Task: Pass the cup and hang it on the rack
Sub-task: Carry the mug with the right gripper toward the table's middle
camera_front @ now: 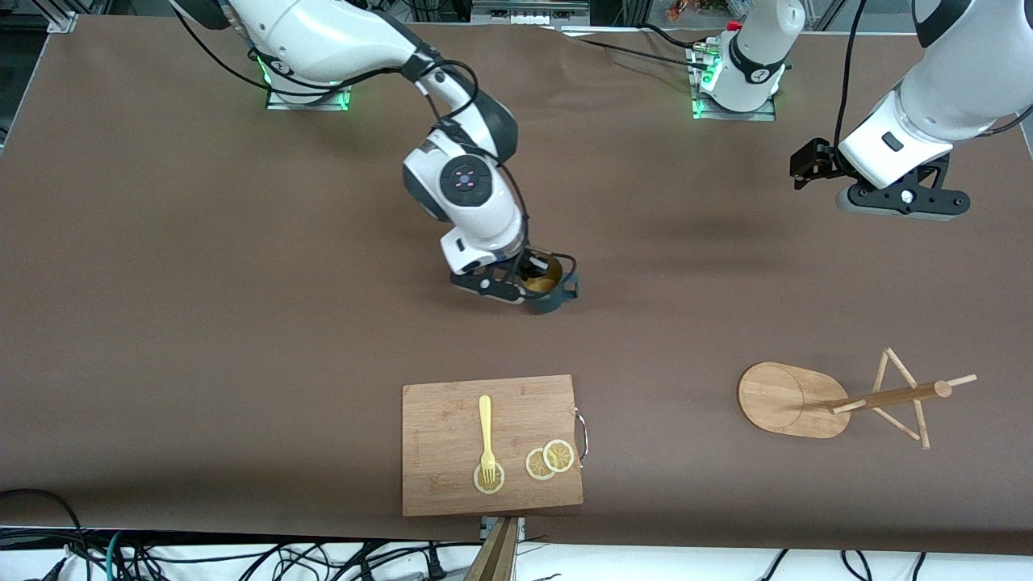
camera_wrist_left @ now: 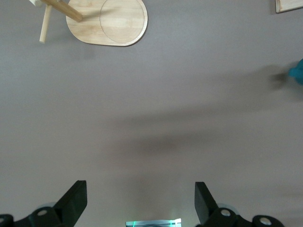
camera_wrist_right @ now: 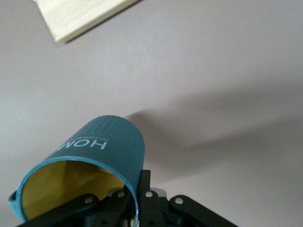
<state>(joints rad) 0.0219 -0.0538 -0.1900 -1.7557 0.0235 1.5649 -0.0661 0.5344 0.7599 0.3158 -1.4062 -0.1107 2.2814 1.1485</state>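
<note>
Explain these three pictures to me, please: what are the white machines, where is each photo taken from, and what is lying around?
The white machines are two robot arms, each ending in a two-fingered gripper. The big picture looks down from a high camera facing them; the other two come from small cameras on the arms' wrists.

The right gripper is shut on the rim of the cup, a teal mug with a yellowish inside, seen close up in its wrist picture.

The left gripper waits in the air, open and holding nothing; its dark fingers frame its wrist picture.

On the brown table, nearer the high camera, are the rack, a bamboo mug tree, and a cutting board carrying a yellow fork and lemon slices.
</note>
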